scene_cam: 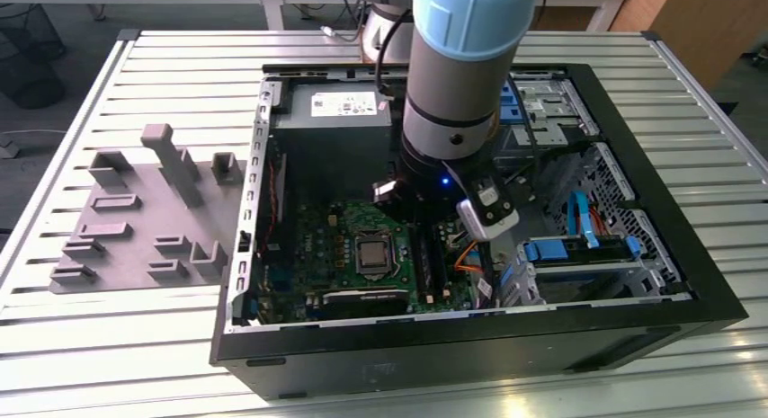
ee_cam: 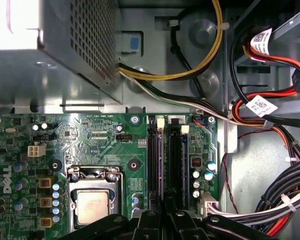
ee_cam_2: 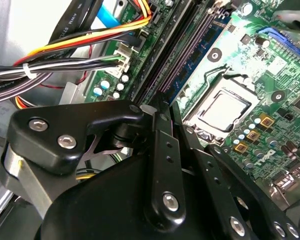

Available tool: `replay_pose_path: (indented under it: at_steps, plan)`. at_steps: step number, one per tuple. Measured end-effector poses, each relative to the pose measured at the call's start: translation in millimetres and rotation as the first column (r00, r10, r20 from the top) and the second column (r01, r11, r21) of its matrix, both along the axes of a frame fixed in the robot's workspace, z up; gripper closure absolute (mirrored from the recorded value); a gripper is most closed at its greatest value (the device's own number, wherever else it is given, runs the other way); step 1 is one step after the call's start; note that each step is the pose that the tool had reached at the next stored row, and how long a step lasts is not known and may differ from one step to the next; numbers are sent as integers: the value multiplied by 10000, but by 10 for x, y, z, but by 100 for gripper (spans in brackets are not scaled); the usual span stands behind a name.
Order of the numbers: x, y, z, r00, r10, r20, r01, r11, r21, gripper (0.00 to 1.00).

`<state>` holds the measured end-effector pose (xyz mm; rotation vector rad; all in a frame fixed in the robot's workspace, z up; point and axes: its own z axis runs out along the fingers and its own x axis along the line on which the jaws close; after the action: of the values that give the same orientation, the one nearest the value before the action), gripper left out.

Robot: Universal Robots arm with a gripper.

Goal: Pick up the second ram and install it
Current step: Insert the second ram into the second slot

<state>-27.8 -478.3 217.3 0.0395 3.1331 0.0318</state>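
Observation:
My gripper (scene_cam: 420,217) reaches down into the open computer case (scene_cam: 480,337), low over the motherboard's memory slots. In both wrist views its black fingers (ee_cam_2: 159,130) stand close together over the slot second from the processor socket (ee_cam: 92,205). The second ram (ee_cam_2: 173,57) shows edge-on as a thin dark strip with a purple sheen. It runs along that slot and in between the fingertips of the gripper (ee_cam: 165,202). Another bluish memory stick (ee_cam_2: 202,47) sits in the slot beside it, on the socket side.
Bundles of coloured cables (ee_cam: 270,195) lie beside the slots, away from the socket. The power supply box (ee_cam: 50,50) sits in the far left corner of the case. Blue drive latches (scene_cam: 564,252) sit at the exterior view's right. A grey slotted fixture (scene_cam: 144,211) lies on the slatted table.

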Motion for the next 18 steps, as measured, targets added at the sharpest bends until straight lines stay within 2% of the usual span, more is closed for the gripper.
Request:
replay_pose_path:
  at_steps: [18]
  plan:
    - [3,-15,-53,10000,-1,-1,1,10000,0,86]
